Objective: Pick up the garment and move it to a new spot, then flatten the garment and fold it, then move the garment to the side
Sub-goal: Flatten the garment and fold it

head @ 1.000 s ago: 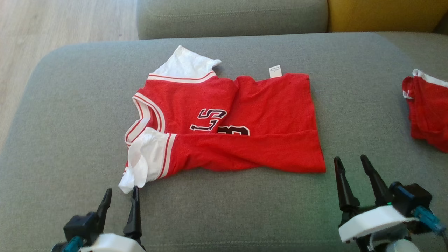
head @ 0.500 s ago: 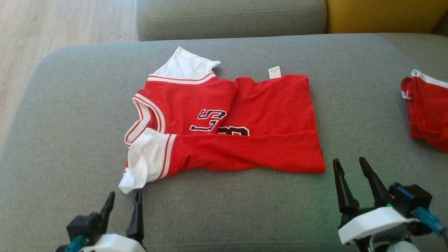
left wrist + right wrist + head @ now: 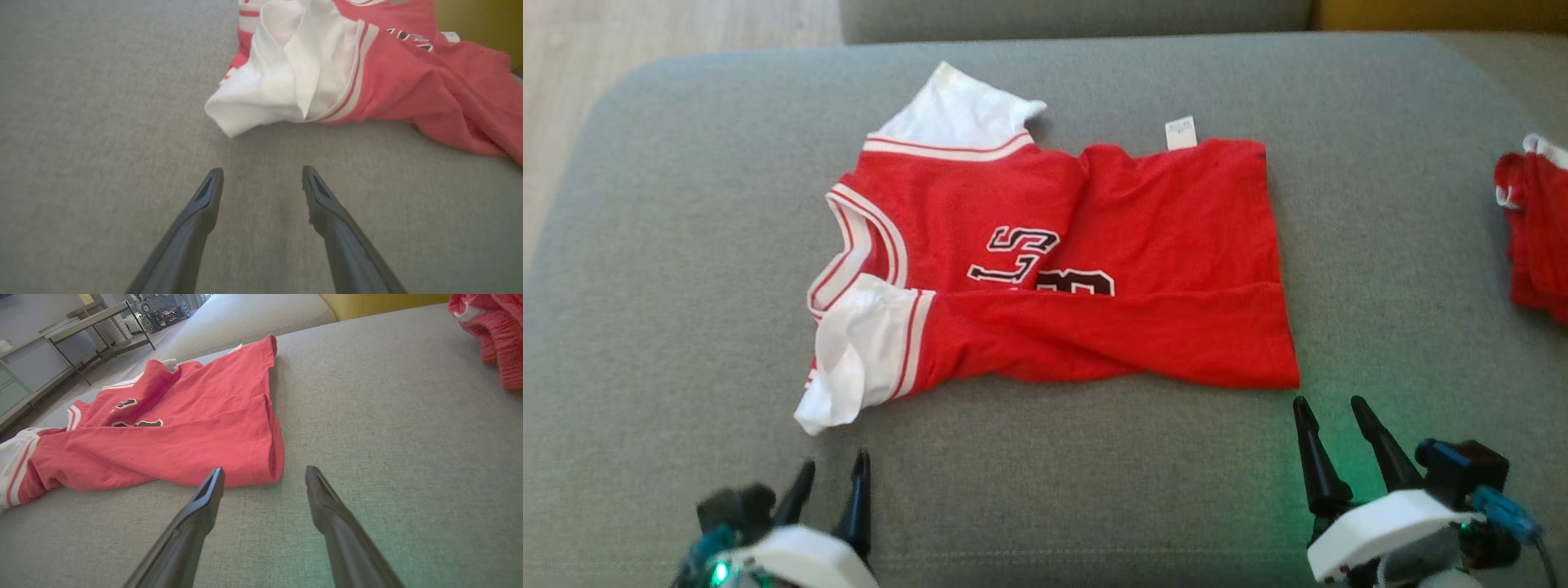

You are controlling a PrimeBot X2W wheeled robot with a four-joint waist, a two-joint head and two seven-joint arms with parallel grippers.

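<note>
- Left gripper (image 3: 833, 461): fingers apart, empty, over bare sofa (image 3: 686, 245), near the jersey's near sleeve (image 3: 858, 359) and not touching it
- Right gripper (image 3: 1327, 402): fingers apart, empty, just beside the jersey's near hem corner (image 3: 1286, 376), no contact
- Left wrist view brings the crumpled near sleeve close: white cloth doubled over itself, with white and red stripes where it meets the red body
- Right wrist view looks along the hem, where the near edge lies folded over the body as a second layer; beyond the sofa it takes in a metal-framed table (image 3: 94, 322)
- Head view takes in the whole jersey (image 3: 1143, 220), a white tag (image 3: 1180, 133) sticking out at its far edge, and pale wood floor (image 3: 564, 49) at upper left
- Count: two grippers, two white sleeves, one tag, two red pieces, the jersey and a bunched red cloth (image 3: 1535, 237) well apart at the sofa's right
- Jersey lies mid-sofa, collar to the left, hem to the right; red with white-striped trim and black white-edged lettering, partly hidden under the folded near edge
</note>
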